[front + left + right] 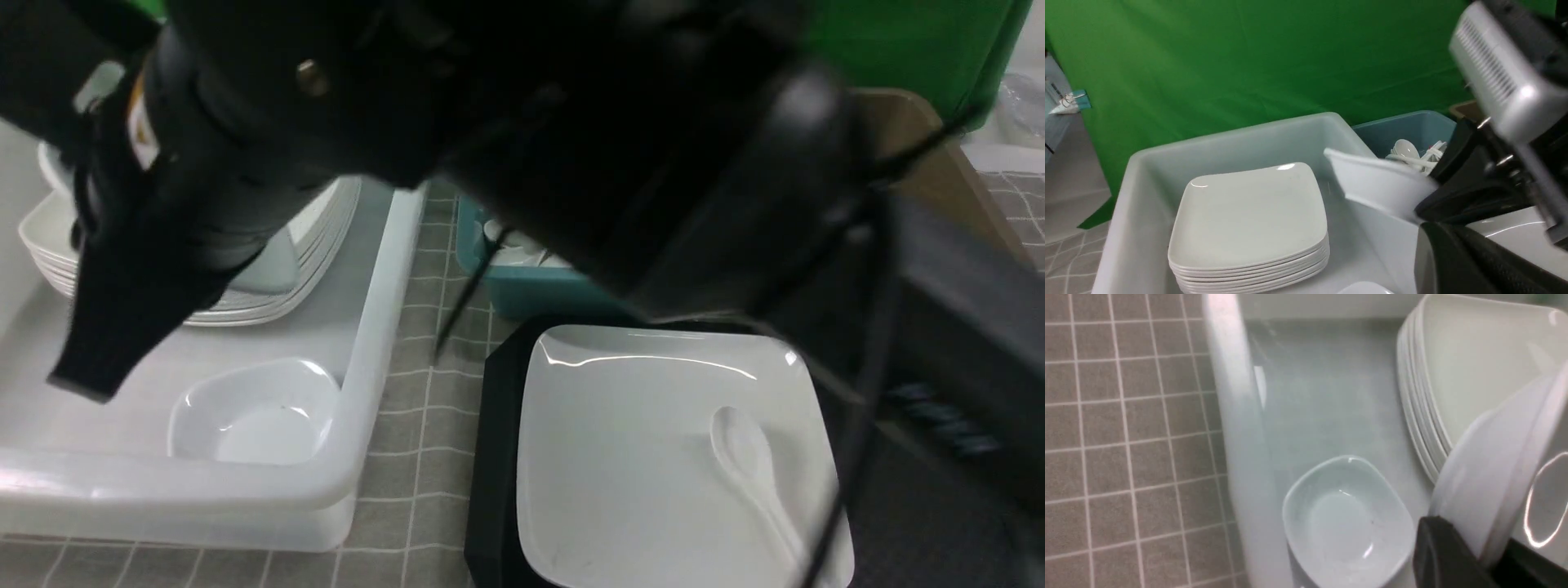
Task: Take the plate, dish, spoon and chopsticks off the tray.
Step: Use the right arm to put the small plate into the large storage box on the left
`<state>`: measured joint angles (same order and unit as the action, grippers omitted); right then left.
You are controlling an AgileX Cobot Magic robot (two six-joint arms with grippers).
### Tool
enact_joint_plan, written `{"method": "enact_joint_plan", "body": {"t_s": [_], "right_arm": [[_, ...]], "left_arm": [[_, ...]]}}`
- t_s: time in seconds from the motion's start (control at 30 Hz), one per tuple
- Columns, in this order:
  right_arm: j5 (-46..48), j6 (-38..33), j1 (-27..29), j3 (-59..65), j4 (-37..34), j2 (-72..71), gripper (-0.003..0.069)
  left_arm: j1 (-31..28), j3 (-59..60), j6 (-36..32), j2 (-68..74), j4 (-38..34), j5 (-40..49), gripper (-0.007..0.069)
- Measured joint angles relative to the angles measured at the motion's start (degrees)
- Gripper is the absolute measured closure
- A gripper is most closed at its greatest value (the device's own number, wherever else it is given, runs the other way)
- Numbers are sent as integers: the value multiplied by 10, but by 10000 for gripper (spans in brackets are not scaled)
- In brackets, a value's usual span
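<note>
Front view, nearest at 5 o'clock: tray (pixel 494 457) sits on the desk (pixel 424 425), which is covered by a grey checked cloth. The plate (pixel 637 457) lies flat on the tray and covers about half of it. The spoon (pixel 743 445) lies inside the plate toward its 3 o'clock side, bowl at the far end, handle toward the near edge. At 8 o'clock, across a strip of cloth from the tray, stands a white tub (pixel 380 318). A second small dish (pixel 257 412) rests upright on the tub floor in the near corner. Right arm crosses the whole upper frame, reaching over the tub. The right hand (pixel 1429 204) is closed on the rim of the dish (pixel 1376 183), holding it tilted above the tub floor, beside a stack of plates (pixel 1249 212) and apart from the second small dish. A thin dark rod (pixel 461 302) slants down at 12 o'clock from the tray, between the two tubs; too blurred to say what it is. Beyond it is a teal tub (pixel 531 290) with white spoons (pixel 1404 149) inside. Farthest back is a green backdrop (pixel 1229 61). The left hand is closed and empty.
</note>
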<state>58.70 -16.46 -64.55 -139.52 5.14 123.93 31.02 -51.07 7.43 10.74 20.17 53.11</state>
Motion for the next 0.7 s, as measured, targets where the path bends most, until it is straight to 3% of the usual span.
{"method": "enact_joint_plan", "body": {"t_s": [0.2, 0.43, 0.7], "right_arm": [[20, -32, 34, -131, -18, 160, 603], [19, -38, 75, -135, -57, 205, 603], [22, -40, 77, -133, -94, 207, 603]], "left_arm": [[0, 0, -5, -2, -15, 34, 619], [0, 0, -19, -2, -25, 34, 619], [0, 0, -22, -2, -27, 25, 619]]}}
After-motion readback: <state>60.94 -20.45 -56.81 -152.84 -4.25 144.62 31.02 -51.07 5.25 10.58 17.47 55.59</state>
